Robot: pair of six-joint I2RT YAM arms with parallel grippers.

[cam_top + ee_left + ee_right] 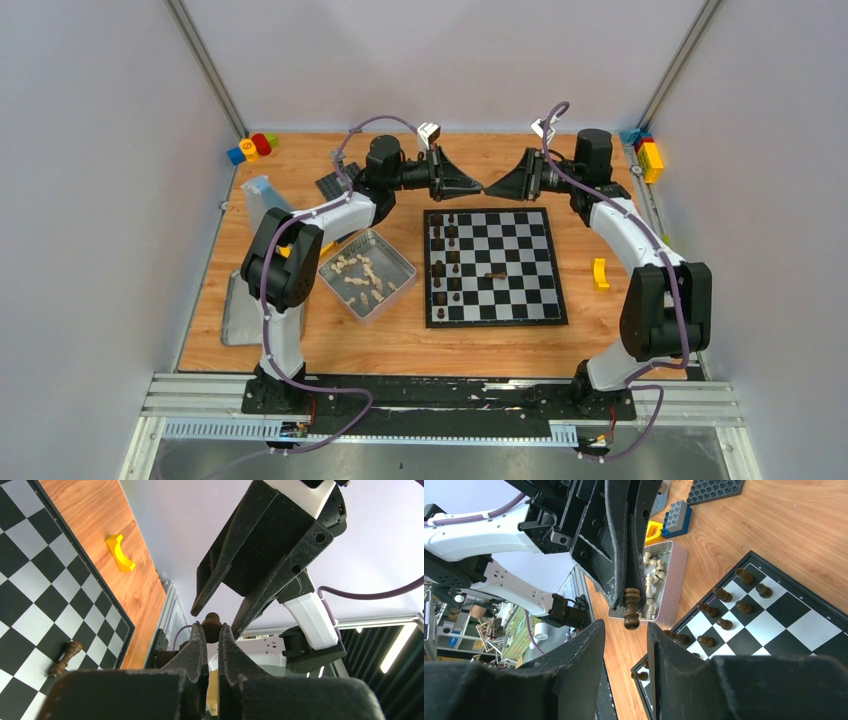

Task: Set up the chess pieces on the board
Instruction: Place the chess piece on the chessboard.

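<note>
Right, my left hand (211, 630) pinches a dark chess piece (631, 609) in mid-air near the far edge of the board (495, 320), my right hand (625, 627) spread either side of it, so a mistimed release would drop it.

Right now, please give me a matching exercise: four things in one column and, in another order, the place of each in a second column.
1. raised dark brown chess piece
2. fallen dark brown chess piece
3. cream chess pieces
4. yellow curved plastic brick

a. inside the pinkish-grey plastic box
b. on the wooden table
c. in the shut left gripper
d. lying on the black-and-silver chessboard

Pairs: 1-c, 2-d, 3-a, 4-b.
</note>
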